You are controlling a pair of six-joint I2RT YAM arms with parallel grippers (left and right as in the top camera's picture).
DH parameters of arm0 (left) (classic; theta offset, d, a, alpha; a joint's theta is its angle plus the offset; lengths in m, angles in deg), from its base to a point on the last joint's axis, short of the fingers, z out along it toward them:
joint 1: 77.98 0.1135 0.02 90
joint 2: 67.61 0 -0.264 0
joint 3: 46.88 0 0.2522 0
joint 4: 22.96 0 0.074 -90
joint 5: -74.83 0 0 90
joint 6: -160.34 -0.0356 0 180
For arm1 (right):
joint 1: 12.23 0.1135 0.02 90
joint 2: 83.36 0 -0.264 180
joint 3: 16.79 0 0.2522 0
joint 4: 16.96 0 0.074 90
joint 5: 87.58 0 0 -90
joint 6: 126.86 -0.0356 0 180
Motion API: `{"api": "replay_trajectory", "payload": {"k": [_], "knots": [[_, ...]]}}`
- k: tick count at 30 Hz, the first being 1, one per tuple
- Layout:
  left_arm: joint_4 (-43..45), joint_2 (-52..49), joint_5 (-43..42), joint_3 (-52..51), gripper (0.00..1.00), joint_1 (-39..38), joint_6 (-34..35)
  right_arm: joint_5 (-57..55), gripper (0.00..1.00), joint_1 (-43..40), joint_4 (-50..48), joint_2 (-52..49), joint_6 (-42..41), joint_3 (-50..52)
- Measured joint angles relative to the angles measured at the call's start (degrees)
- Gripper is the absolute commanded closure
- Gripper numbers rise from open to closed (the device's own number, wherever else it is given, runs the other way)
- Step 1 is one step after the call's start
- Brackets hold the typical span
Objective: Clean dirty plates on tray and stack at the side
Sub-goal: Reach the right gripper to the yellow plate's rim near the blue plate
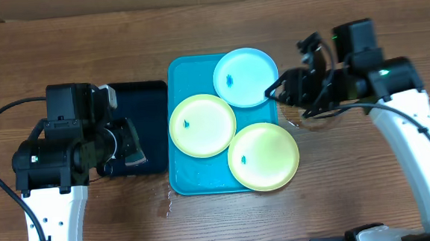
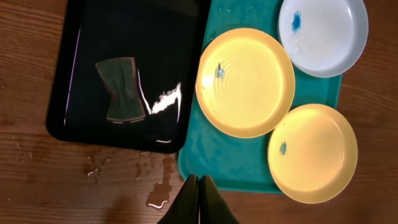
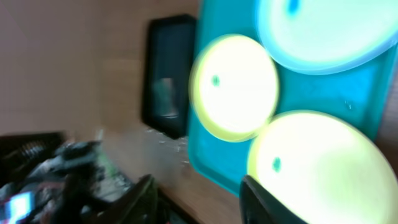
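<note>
Three plates lie on the turquoise tray (image 1: 191, 176). The light blue one (image 1: 246, 76) is at the far end, one yellow-green plate (image 1: 202, 125) sits mid-left and another (image 1: 263, 156) near right. Each carries a small blue smudge. My left gripper (image 2: 199, 198) is shut on nothing and hangs to the left of the turquoise tray. In the overhead view the left gripper (image 1: 126, 141) hovers above the black tray. My right gripper (image 1: 279, 91) is beside the light blue plate's right rim. Its blurred fingers (image 3: 146, 199) stand apart with nothing between them.
A smaller black tray (image 1: 146, 102) lies left of the turquoise one, with a dark green sponge (image 2: 121, 90) on it. Water drops (image 1: 168, 202) wet the wood by the turquoise tray's near left corner. Bare wood lies right of the tray under the right arm.
</note>
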Motion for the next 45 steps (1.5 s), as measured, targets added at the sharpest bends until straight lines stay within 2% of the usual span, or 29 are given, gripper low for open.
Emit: {"api": "replay_trajectory", "payload": {"k": [3, 4, 5, 11, 18, 20, 21, 23, 31, 41, 45], "knots": [[-0.15, -0.04, 0.09, 0.0, 0.92, 0.0, -0.04, -9.25, 0.47, 6.16, 0.24, -0.11, -2.54, 0.07], [-0.22, -0.11, 0.11, 0.0, 0.87, 0.0, -0.04, -12.28, 0.47, 8.35, 0.13, -0.33, -3.52, 0.13], [-0.52, -0.22, 0.09, 0.0, 0.7, 0.0, -0.04, -14.99, 0.47, 10.21, 0.02, -0.68, -4.66, 0.17], [-4.33, -2.1, 0.66, 0.0, 0.5, 0.0, -0.31, -30.53, 0.46, 20.48, -2.05, -7.28, -11.96, 0.39], [-4.44, -4.15, 3.17, -0.02, 0.49, 0.0, -0.5, -35.41, 0.5, 23.23, -7.02, -17.25, -14.14, 0.61], [-4.46, -4.85, 3.52, -0.07, 0.51, 0.0, -0.5, -36.13, 0.57, 23.23, -8.85, -19.91, -14.47, 0.66], [-4.46, -5.27, 3.56, -0.07, 0.55, 0.0, -0.5, -36.3, 0.61, 23.23, -9.62, -20.94, -14.56, 0.68], [-4.46, -5.99, 3.67, -0.11, 0.55, 0.0, -0.59, -36.65, 0.64, 23.23, -11.69, -22.82, -14.75, 0.7], [-4.44, -8.09, 3.98, -0.13, 0.52, 0.0, -0.55, -36.83, 0.7, 23.23, -15.26, -26.64, -14.91, 0.72], [-4.59, -9.22, 3.98, -0.22, 0.5, 0.0, -0.55, -36.89, 0.96, 23.23, -18.45, -31.01, -14.95, 0.76], [-4.55, -9.22, 4.02, -0.22, 0.5, 0.0, -0.52, -37.2, 0.96, 23.21, -19.04, -31.01, -14.91, 0.76]]}}
